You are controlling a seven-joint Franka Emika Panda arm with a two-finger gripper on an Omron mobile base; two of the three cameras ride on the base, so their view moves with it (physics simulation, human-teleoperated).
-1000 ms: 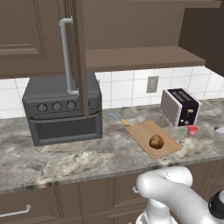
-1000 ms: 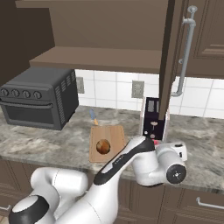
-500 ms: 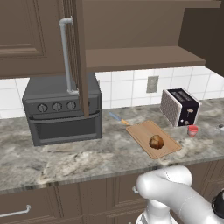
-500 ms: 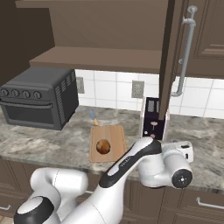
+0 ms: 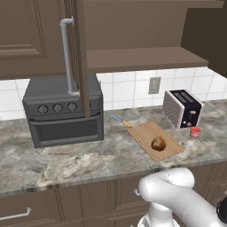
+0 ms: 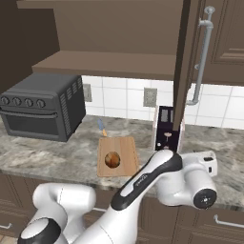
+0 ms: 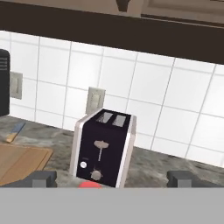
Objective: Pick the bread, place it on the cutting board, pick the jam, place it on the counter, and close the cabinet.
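The bread (image 5: 158,143) lies on the cutting board (image 5: 168,150), also seen as the bread (image 6: 112,159) on the cutting board (image 6: 126,147). The jam (image 5: 195,132) stands on the counter (image 5: 88,162) just in front of the toaster. In the hand view only the jam's red lid (image 7: 90,184) peeks up low between the fingertips (image 7: 41,178). My gripper (image 7: 112,179) is open and holds nothing, facing the toaster from the counter's front. The cabinet (image 5: 142,57) is open, its door (image 5: 80,57) edge-on; the other door (image 6: 183,71) also stands out.
A black toaster (image 5: 182,107) (image 7: 105,148) stands right of the board. A dark toaster oven (image 5: 64,111) sits at the left under the open door. A brown-handled knife (image 5: 117,119) lies behind the board. My arm (image 6: 157,176) reaches along the counter's front edge.
My hand has drawn back and to the right, away from the jam, leaving the left base view. The jam stays on the counter and the bread on the board.
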